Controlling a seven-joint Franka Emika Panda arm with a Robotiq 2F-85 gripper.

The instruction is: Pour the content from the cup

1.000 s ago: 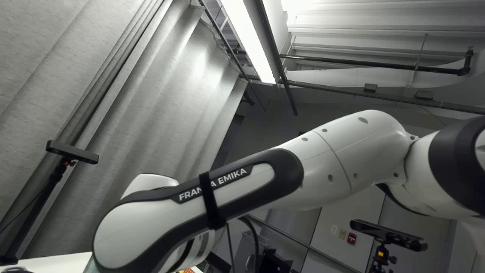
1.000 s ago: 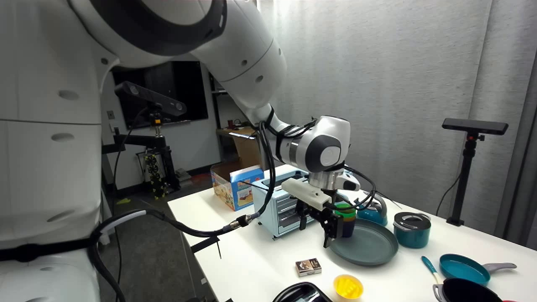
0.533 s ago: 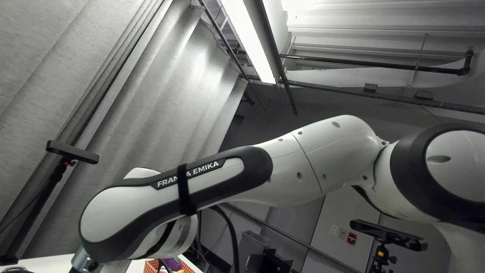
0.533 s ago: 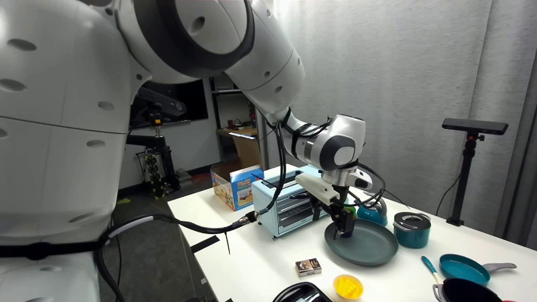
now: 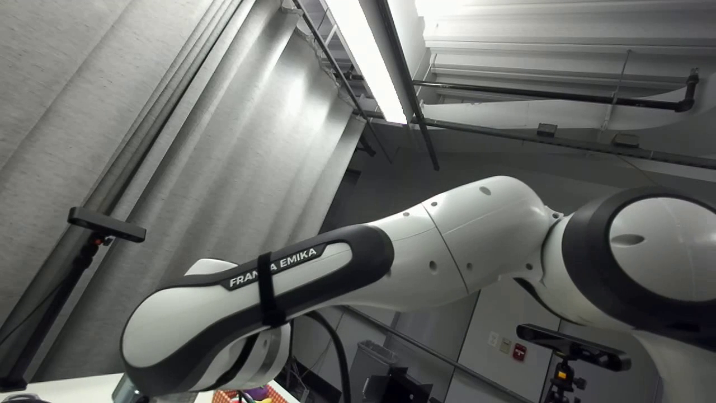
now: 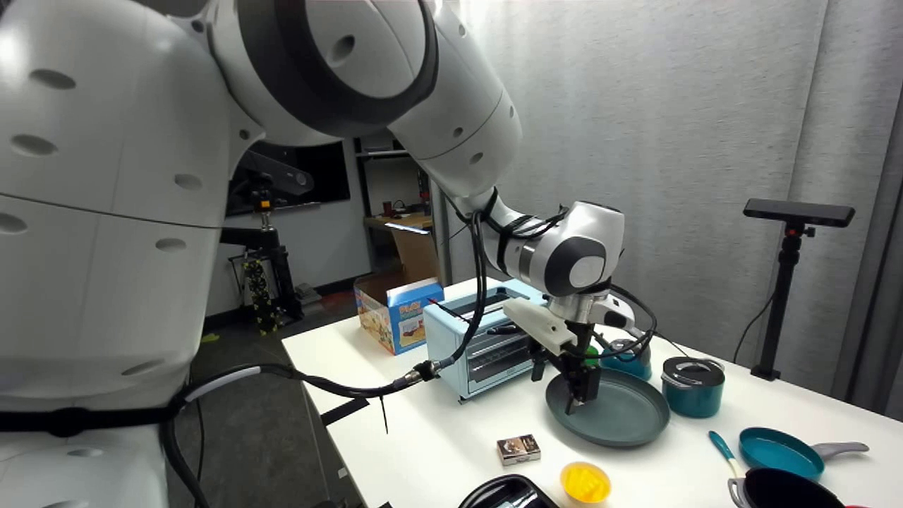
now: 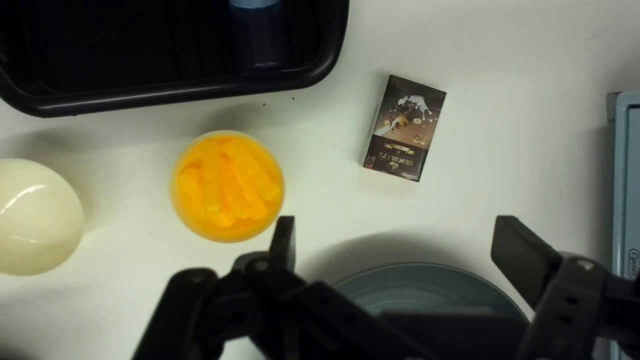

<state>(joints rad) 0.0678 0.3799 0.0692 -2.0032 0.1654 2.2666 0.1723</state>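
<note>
A yellow cup (image 6: 585, 482) holding several yellow sticks stands upright on the white table. Seen from above in the wrist view, the cup (image 7: 227, 187) lies beyond and left of the left fingertip. My gripper (image 7: 395, 235) is open with nothing between its fingers. In an exterior view the gripper (image 6: 555, 389) hangs over the near-left part of a grey-green plate (image 6: 631, 420), apart from the cup. Behind it a green cup (image 6: 591, 355) shows only as a sliver, the rest covered by the gripper.
A chocolate box (image 7: 405, 130), a black tray (image 7: 200, 85) and a cream bowl (image 7: 35, 220) lie around the yellow cup. The light-blue toaster oven (image 6: 451, 353) stands left of the plate; a kettle (image 6: 631, 363), a teal pot (image 6: 693, 395) and a frying pan (image 6: 776, 451) stand beyond and right.
The arm has swung rightward in an exterior view, carrying the open gripper from the plate's left edge to over the plate, then slightly lower. The yellow cup and the other table items have not moved.
</note>
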